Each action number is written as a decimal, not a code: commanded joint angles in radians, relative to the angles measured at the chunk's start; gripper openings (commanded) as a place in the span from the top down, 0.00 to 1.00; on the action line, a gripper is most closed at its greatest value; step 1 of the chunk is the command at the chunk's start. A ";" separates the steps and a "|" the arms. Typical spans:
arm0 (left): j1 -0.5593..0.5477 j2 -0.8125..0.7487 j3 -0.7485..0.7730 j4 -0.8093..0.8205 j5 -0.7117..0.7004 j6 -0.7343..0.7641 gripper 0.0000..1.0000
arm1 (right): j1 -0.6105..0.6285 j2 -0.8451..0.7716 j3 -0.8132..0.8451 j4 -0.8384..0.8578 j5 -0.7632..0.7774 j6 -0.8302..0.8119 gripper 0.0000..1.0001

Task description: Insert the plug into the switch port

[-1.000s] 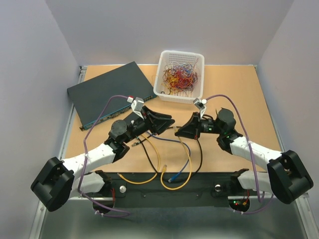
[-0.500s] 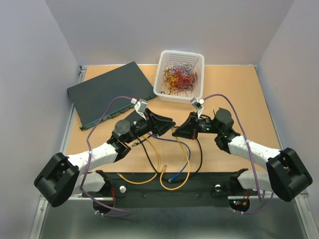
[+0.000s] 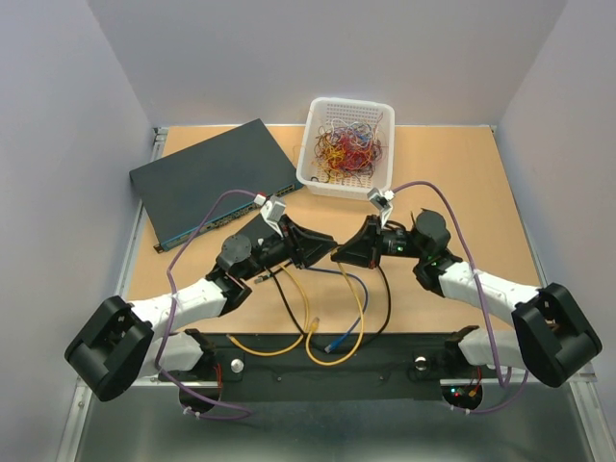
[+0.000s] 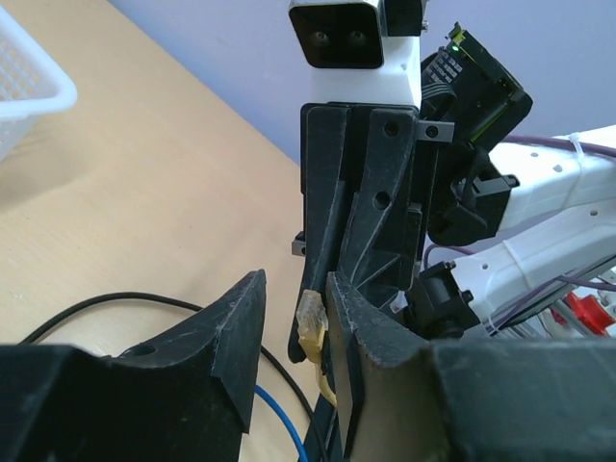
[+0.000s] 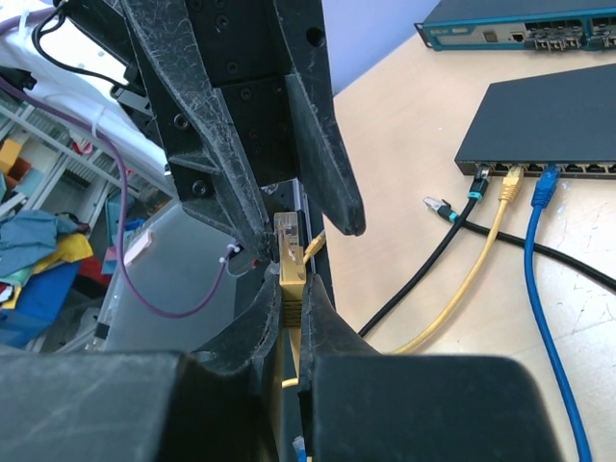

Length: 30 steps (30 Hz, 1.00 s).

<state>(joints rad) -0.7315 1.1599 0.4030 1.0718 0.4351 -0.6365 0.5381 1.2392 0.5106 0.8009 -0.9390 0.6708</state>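
Observation:
A yellow cable's plug (image 5: pixel 287 252), clear-tipped, stands upright with my right gripper (image 5: pixel 289 289) shut on its yellow boot. In the top view both grippers meet at mid-table, the left gripper (image 3: pixel 320 252) facing the right gripper (image 3: pixel 339 256). My left gripper (image 4: pixel 294 289) straddles the plug (image 4: pixel 313 313). The plug rests against one left finger (image 4: pixel 371 327); a gap separates it from the other, so the jaws are open. The small black switch (image 5: pixel 549 115) lies flat, its port row (image 5: pixel 582 169) facing me. Black, yellow and blue cables occupy three ports.
A loose black cable end (image 5: pixel 438 205) lies near the switch. The larger blue-grey box (image 3: pixel 212 178) sits at the back left. A white basket (image 3: pixel 313 154) of coloured bands stands at the back centre. Cables loop over the table front (image 3: pixel 327 327).
My left gripper has moved down a little, and its jaws have narrowed around the plug. The right gripper has edged left, still holding the plug.

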 commanded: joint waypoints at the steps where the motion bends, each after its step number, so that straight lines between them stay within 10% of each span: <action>1: 0.001 -0.037 -0.007 0.037 0.022 0.021 0.61 | 0.008 0.005 0.055 0.087 0.006 0.006 1.00; 14: 0.001 -0.022 0.013 -0.002 0.027 0.017 0.98 | 0.011 -0.007 0.045 0.101 0.045 0.007 0.98; 16: 0.001 -0.032 0.022 -0.042 0.011 0.021 1.00 | 0.010 -0.041 0.051 0.072 0.086 -0.008 0.50; 19: 0.001 -0.049 0.069 -0.203 -0.064 0.037 1.00 | 0.008 -0.099 0.072 -0.121 0.193 -0.111 0.31; 25: 0.001 -0.049 0.177 -0.489 -0.197 0.020 1.00 | 0.010 -0.245 0.129 -0.515 0.377 -0.318 0.31; 30: 0.001 -0.028 0.223 -0.576 -0.240 -0.038 1.00 | 0.016 -0.261 0.163 -0.647 0.555 -0.333 0.53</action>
<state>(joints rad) -0.7315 1.1412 0.5652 0.5823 0.2535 -0.6388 0.5396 0.9749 0.6277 0.3195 -0.5472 0.4026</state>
